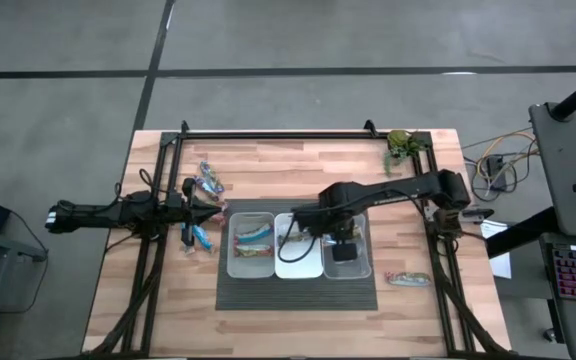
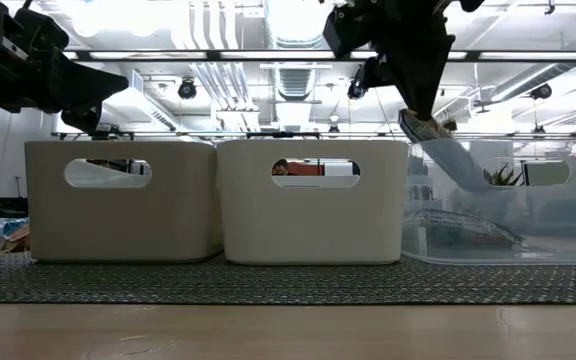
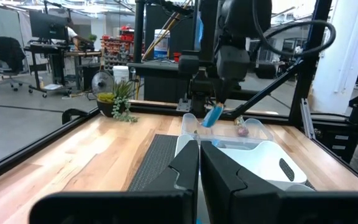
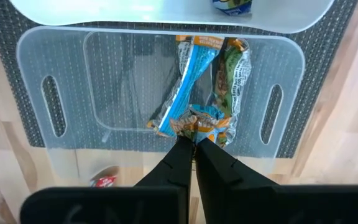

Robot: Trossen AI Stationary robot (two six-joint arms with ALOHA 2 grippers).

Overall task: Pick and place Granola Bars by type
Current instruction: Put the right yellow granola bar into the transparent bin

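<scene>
Now you're mid-drop — the right gripper [image 4: 191, 142] hangs over the clear bin [image 4: 36, 50], jaws pinched on a blue-wrapped bar [image 4: 188, 81], two bars already inside. Next, open and release. The left gripper [image 1: 211, 210] waits clenched, empty, near loose bars [image 1: 208, 180].

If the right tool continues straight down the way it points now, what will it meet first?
The right tool, shut on a blue granola bar, points down into a clear bin. Likely first: the green-wrapped bar lying there or the bin floor; depth is unclear.
</scene>
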